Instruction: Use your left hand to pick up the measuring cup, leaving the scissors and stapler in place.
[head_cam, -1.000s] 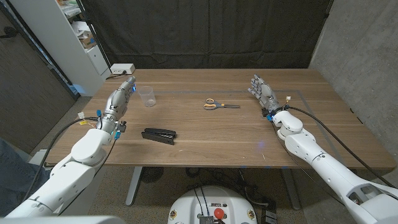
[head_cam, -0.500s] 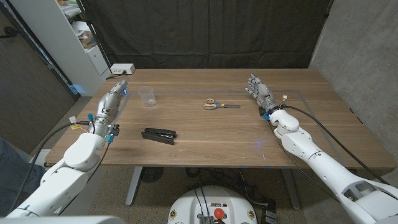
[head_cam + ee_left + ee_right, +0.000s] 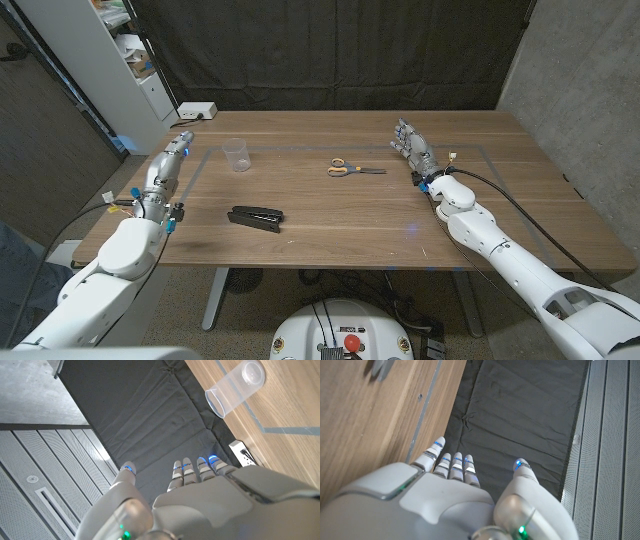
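A clear plastic measuring cup (image 3: 236,154) stands upright on the wooden table (image 3: 330,215) at the back left; it also shows in the left wrist view (image 3: 234,387). My left hand (image 3: 170,160) is to the cup's left near the table's left edge, apart from it, fingers stretched out and holding nothing. Scissors with orange handles (image 3: 352,169) lie mid-table. A black stapler (image 3: 256,217) lies nearer the front left. My right hand (image 3: 413,143) stands to the right of the scissors, fingers apart, empty.
A white power strip (image 3: 197,110) sits at the table's back left corner, and a white shelf unit (image 3: 110,60) stands beyond the left side. A black curtain (image 3: 330,50) hangs behind the table. Thin tape lines mark the tabletop.
My left hand has drawn back to the left, away from the cup, towards the table's left edge. My right hand has shifted slightly farther back and left.
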Available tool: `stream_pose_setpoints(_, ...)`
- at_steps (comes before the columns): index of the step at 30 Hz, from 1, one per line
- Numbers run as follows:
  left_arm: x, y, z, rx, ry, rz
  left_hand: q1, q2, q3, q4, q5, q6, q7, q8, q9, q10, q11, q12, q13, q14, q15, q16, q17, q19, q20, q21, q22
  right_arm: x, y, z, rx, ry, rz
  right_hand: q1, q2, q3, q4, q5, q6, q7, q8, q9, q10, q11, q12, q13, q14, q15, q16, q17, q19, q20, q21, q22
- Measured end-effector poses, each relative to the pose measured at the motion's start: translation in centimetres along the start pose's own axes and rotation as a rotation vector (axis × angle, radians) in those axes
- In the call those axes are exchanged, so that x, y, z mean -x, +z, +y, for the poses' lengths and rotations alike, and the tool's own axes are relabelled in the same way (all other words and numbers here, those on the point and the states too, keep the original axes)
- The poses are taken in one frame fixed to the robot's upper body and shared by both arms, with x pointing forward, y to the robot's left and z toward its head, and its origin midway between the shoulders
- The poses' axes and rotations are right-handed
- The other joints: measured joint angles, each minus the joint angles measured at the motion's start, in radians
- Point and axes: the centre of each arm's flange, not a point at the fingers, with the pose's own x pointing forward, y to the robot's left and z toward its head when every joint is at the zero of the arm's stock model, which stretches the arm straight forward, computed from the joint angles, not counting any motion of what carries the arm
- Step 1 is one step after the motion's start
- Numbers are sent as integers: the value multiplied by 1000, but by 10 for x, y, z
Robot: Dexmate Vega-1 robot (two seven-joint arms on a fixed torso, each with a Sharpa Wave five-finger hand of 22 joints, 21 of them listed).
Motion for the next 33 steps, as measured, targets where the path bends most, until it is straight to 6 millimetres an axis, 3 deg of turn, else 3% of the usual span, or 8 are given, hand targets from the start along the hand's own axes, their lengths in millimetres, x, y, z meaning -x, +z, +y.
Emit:
stream_pose_setpoints(9, 5, -3, 8, -44, 43, 11, 67, -33, 1, -46, 15, -43, 13, -8, 5, -20, 20, -7, 8, -8, 18, 0, 2, -4, 14, 0, 0, -3, -3, 5, 2, 2, 8, 0, 0, -4, -4, 0, 0, 0, 0, 0, 0, 0, 0, 0, 0, 0, 0, 0, 0, 0, 0, 0)
stream_pose_setpoints(14, 9, -2, 11, -78, 62, 21, 92, -51, 0, -55, 22, -60, 16, -12, 5, -34, 27, -10, 9, -17, 27, -3, 2, -6, 27, -5, 0, -5, -4, 7, 3, 4, 12, 0, 0, -4, -4, 0, 0, 0, 0, 1, 0, 0, 0, 0, 0, 0, 0, 0, 0, 0, 0, 0)
stream_pose_setpoints(23, 15, 4, 12, -138, 86, 43, 160, -91, -8, -63, 42, -128, 23, -16, 5, -86, 37, -23, 18, -57, 53, -8, 2, -34, 47, -12, 0, -7, -5, 8, 3, 11, 14, 0, 0, -4, -4, 0, 0, 0, 0, 1, 0, 0, 0, 0, 0, 0, 0, 0, 0, 0, 0, 0)
stream_pose_setpoints(29, 18, 5, 12, -176, 105, 69, 197, -111, -8, -63, 52, -144, 7, -16, 10, -118, 60, -27, 23, -76, 64, -8, 4, -56, 59, -16, 2, -6, -6, 8, 3, 11, 17, 0, 0, -4, -4, 0, 0, 0, 0, 1, 0, 0, 0, 0, 0, 0, 0, 0, 0, 0, 0, 0)
stream_pose_setpoints(33, 19, 5, 12, -207, 121, 91, 206, -112, -12, -59, 52, -143, -4, -12, 10, -126, 57, -27, 23, -81, 69, -8, 7, -58, 61, -16, 3, -6, -6, 7, 1, 11, 18, 0, 0, -4, -4, 0, 0, 0, 0, 1, 0, 0, 0, 0, 0, 0, 0, 0, 0, 0, 0, 0)
